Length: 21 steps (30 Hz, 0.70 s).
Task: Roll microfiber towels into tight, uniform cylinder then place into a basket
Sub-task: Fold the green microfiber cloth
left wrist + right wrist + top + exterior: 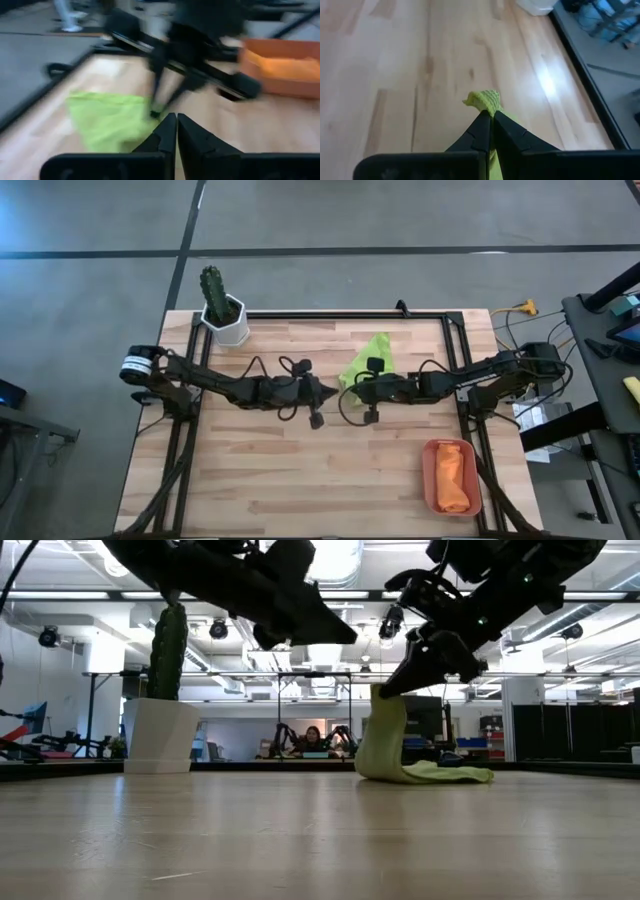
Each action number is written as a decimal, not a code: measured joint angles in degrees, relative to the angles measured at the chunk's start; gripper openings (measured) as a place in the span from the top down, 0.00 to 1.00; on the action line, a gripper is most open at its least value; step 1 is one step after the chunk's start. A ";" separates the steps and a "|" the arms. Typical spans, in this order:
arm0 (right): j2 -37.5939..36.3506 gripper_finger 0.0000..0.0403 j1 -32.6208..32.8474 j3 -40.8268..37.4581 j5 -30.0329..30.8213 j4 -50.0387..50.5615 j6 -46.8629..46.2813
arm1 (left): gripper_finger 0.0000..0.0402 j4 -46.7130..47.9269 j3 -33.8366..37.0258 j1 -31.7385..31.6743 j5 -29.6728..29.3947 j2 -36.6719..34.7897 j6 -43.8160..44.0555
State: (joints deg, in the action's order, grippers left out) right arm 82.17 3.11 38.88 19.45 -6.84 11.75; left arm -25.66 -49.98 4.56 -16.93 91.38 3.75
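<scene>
No text, label, brand, number or sign can be read in any of the views; nothing legible stands on the worktop, the arms or anything in the room behind

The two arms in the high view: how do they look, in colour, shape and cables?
Both are dark, slim, jointed arms. The left arm carries a white band with dark marks near its base, and black cables loop along both. Each ends in two dark tapered fingers.
</scene>
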 joint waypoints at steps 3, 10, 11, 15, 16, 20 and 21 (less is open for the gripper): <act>0.00 0.97 0.00 0.13 1.59 -2.60 -2.55 | 1.00 0.19 0.01 0.00 2.84 0.66 0.08; 0.00 0.97 0.02 0.20 1.61 -7.69 -7.07 | 0.94 0.30 0.11 0.20 -3.17 3.40 -3.89; 0.00 0.97 0.02 0.21 1.61 -8.19 -7.27 | 0.92 -0.22 0.11 0.22 -3.61 3.65 -4.14; -0.02 0.97 0.00 0.21 1.61 -9.06 -8.14 | 0.78 -2.26 0.11 0.26 -4.69 3.86 -4.19; -0.02 0.97 0.00 0.21 1.61 -9.06 -8.31 | 0.74 -2.93 0.11 0.26 -4.81 3.84 -4.21; -0.02 0.97 0.00 0.21 1.61 -9.31 -8.29 | 0.61 -5.44 0.11 0.24 -7.39 3.85 -4.23; -0.02 0.97 0.00 0.21 1.61 -9.33 -8.28 | 0.58 -5.94 0.09 0.22 -7.46 4.29 -4.38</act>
State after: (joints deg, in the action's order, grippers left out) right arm 82.15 3.11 39.09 21.06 -16.16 3.46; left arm -31.60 -49.89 4.78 -24.40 95.68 -0.63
